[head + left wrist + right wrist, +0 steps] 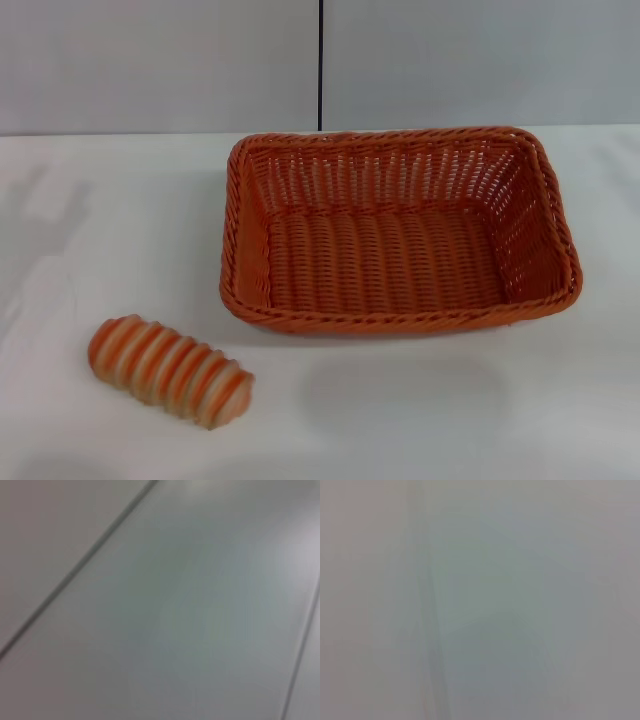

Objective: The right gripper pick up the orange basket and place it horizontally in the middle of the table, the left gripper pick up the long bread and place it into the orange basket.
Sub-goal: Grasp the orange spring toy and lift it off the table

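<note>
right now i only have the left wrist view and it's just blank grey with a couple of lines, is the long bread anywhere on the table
Observer: Yes. In the head view the long bread lies on the white table at the near left, on its side and angled.
Operator: ok and the basket, near it or far
Observer: The orange basket sits apart from the bread, farther back and to the right, long side across the view, nothing in it.
Operator: is either gripper over them
Observer: No gripper or arm shows in the head view, and the right wrist view is as blank as yours.
</note>
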